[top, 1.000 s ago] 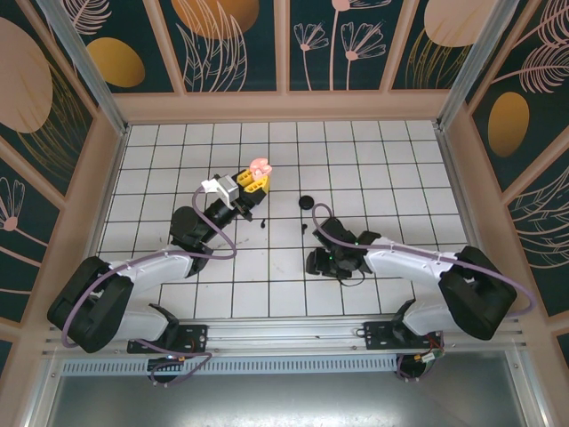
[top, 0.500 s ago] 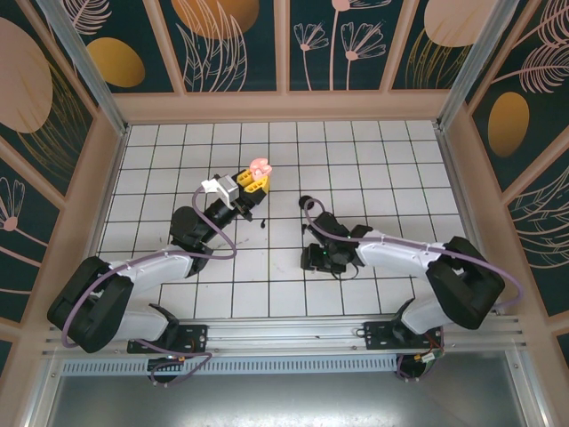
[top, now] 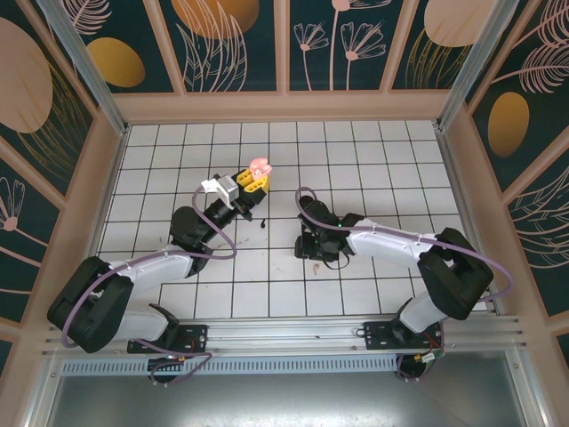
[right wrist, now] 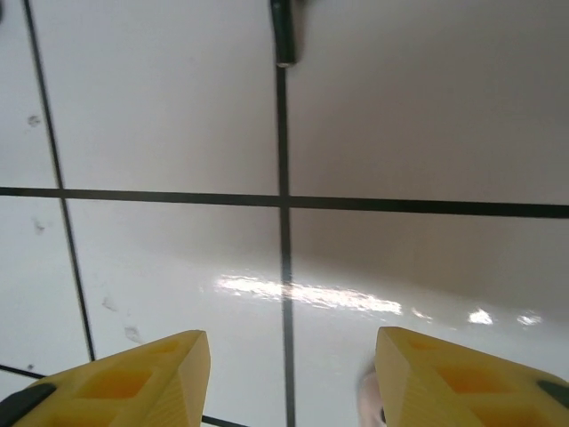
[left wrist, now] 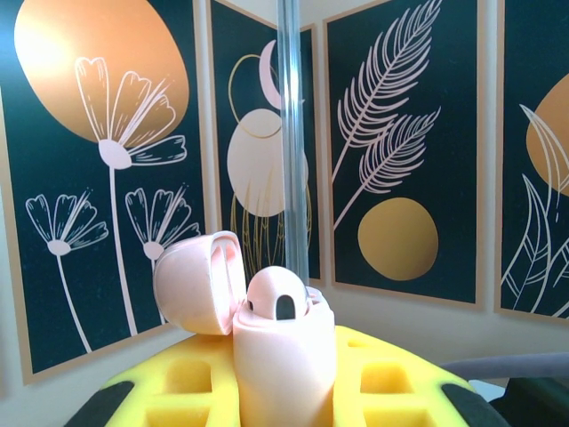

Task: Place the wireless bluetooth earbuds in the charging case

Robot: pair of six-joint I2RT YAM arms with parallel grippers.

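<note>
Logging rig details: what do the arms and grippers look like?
The left arm and right arm match: black joints, white links, a lilac cable looping along each. The left gripper and right gripper have yellow fingers with square recesses and black trim.

1. We found no text, label, brand, number or sign that could be read in any of the views.
</note>
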